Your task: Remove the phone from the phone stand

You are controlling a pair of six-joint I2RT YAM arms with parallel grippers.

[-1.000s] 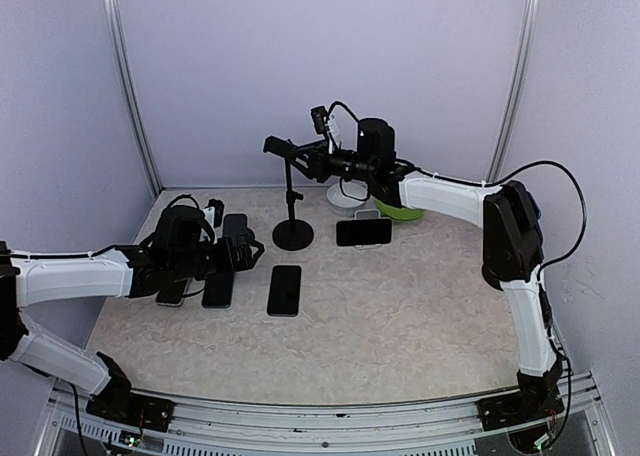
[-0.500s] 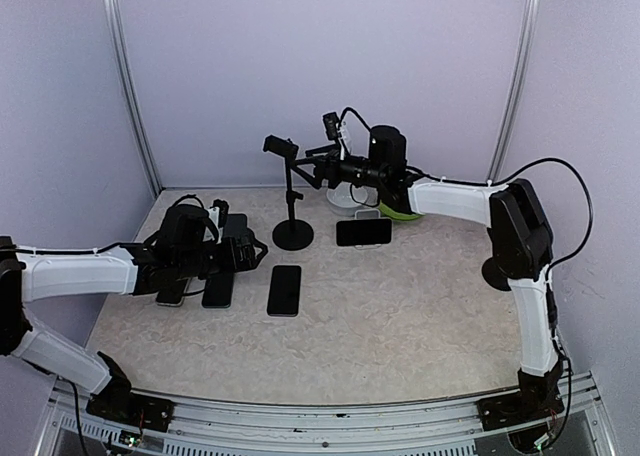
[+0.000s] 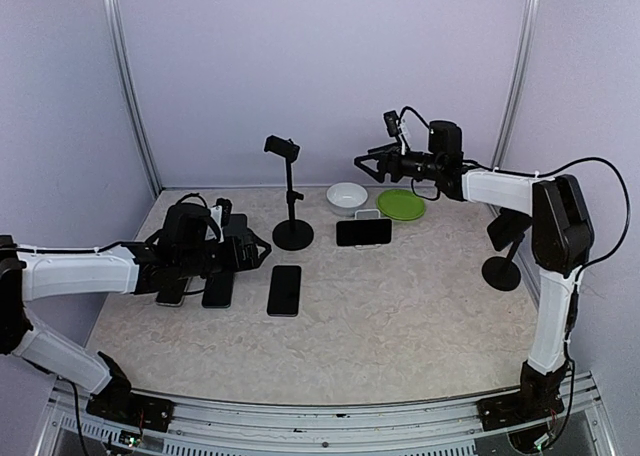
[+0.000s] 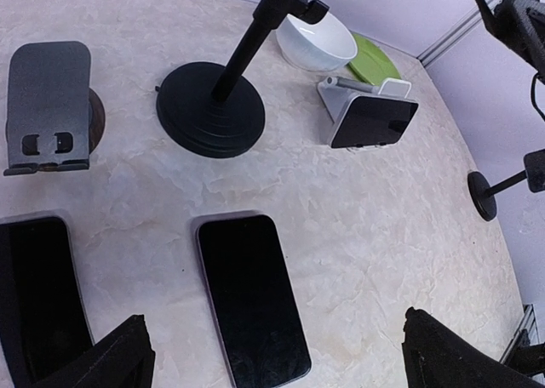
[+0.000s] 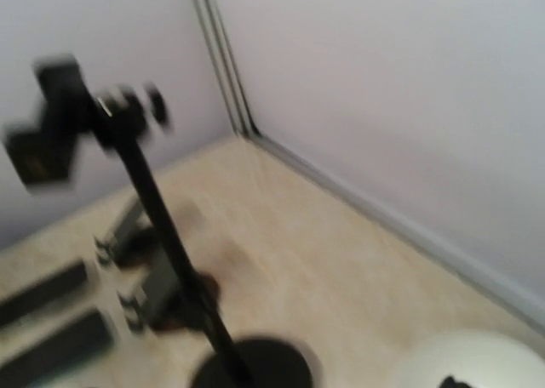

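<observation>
The phone (image 3: 363, 232) with a dark screen lies sideways, propped in a small white stand (image 3: 369, 216) mid-table; the left wrist view shows the phone (image 4: 373, 121) and the stand (image 4: 341, 99) too. My left gripper (image 3: 252, 251) is open and empty, low over the table at the left, well short of the stand, with a flat phone (image 4: 251, 299) under its gripper (image 4: 281, 362). My right gripper (image 3: 362, 162) is raised in the air above and behind the white stand, open and empty. The right wrist view is blurred.
A tall black pole stand (image 3: 291, 201) with a top clamp stands left of the phone. A white bowl (image 3: 347, 194) and green plate (image 3: 401, 203) sit behind it. A grey stand (image 4: 48, 103) and flat phones (image 3: 218, 288) lie at left. A small black stand (image 3: 500, 266) is at right.
My right gripper has drawn back to the right, away from the tall stand's clamp, and now hangs over the bowl and plate. The left arm has hardly moved.
</observation>
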